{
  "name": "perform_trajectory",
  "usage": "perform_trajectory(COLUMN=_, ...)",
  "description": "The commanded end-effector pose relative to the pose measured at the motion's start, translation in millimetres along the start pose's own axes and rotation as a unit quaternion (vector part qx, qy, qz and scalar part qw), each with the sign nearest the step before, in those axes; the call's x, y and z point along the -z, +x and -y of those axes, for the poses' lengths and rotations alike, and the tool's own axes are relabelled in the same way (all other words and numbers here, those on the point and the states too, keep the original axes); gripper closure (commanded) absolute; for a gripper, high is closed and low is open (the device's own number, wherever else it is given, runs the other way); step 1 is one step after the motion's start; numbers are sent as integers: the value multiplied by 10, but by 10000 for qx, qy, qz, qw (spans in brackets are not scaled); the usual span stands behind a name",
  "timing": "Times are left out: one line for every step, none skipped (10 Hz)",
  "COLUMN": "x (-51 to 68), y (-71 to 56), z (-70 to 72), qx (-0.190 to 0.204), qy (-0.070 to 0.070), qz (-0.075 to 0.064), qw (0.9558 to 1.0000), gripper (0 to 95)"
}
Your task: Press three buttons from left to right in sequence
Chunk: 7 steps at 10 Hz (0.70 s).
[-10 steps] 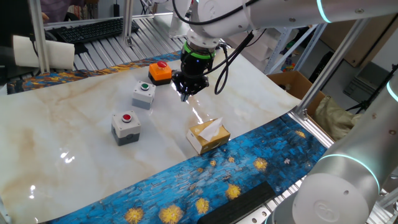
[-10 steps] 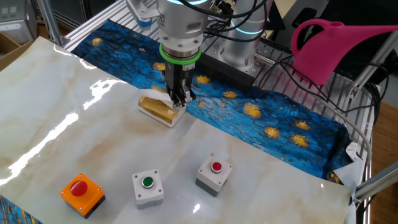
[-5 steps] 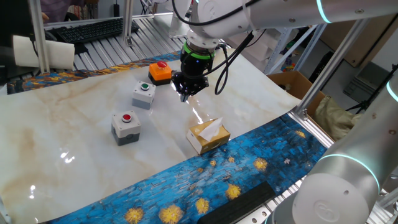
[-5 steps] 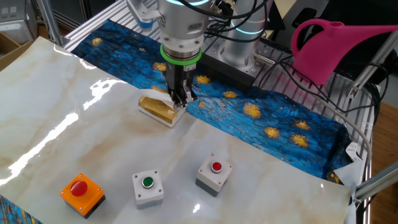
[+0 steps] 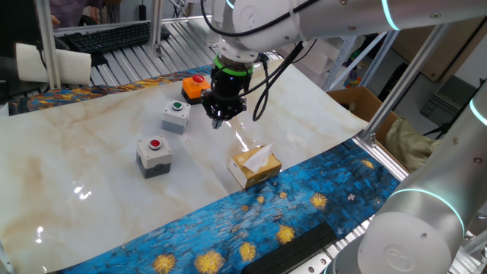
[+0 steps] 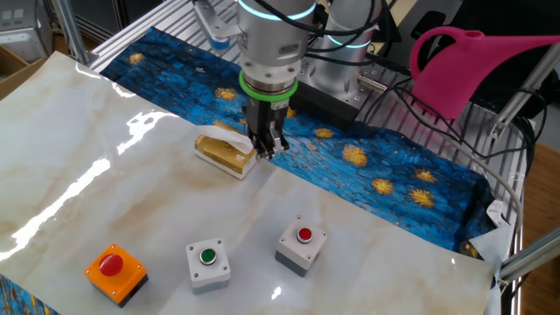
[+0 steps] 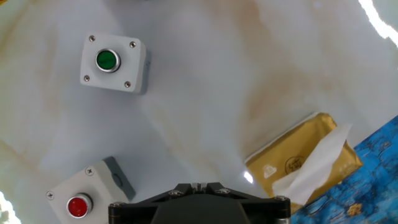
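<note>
- Three button boxes stand apart on the pale marble surface (image 5: 91,144): grey box with red button (image 5: 154,154), grey box with green button (image 5: 176,116), orange box with red button (image 5: 195,88).
- In the one fixed view they run in a diagonal row, from the grey-red box at about 8 o'clock of the row to the orange box at 2 o'clock. The other fixed view shows the same row along the near edge.
- No button looks depressed and nothing touches any box. Judgement: no press is under way; whether any has been made cannot be read from these views.
- Pincer (image 5: 218,116) hangs above the bare surface, clear of all three boxes, at about 3 o'clock of the green-button box in the one fixed view.
- The pincer is closed. It holds nothing.
- Hand view looks down on the green-button box at 10 o'clock and the grey-red box at 8 o'clock.
- Tan tissue box (image 5: 255,167) lies nearby, at 5 o'clock of the pincer; not part of the task.
- Judgement: all three presses may remain.
</note>
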<state>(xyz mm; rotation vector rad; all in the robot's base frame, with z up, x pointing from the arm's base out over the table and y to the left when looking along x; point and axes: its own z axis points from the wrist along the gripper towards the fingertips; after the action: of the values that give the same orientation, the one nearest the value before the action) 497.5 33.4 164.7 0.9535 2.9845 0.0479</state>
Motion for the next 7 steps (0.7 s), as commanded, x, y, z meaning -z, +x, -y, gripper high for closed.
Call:
perform_trajectory(x=19, y=78, z=-48, qx=-152, qy=5, qz=0, qw=9999, gripper=950)
perform_trajectory(x=19, y=78, z=-48, qx=-167, qy=-3, qz=-10, qw=9999, gripper=950)
perform_trajectory(x=19, y=78, z=-48, qx=-166, qy=-7, qz=-12, qw=9999, gripper=950)
perform_trajectory(x=19, y=78, z=-48, qx=-154, qy=0, qz=3, qw=9999, gripper=950)
perform_trajectory(x=19, y=78, z=-48, qx=-120, qy=4, qz=9, qw=9999, gripper=950)
perform_trajectory(x=19, y=78, z=-48, qx=-99, qy=5, qz=8, qw=10000, gripper=950)
perform_trajectory(x=19, y=78, z=-48, qx=-86, qy=-3, qz=-8, qw=10000, gripper=950)
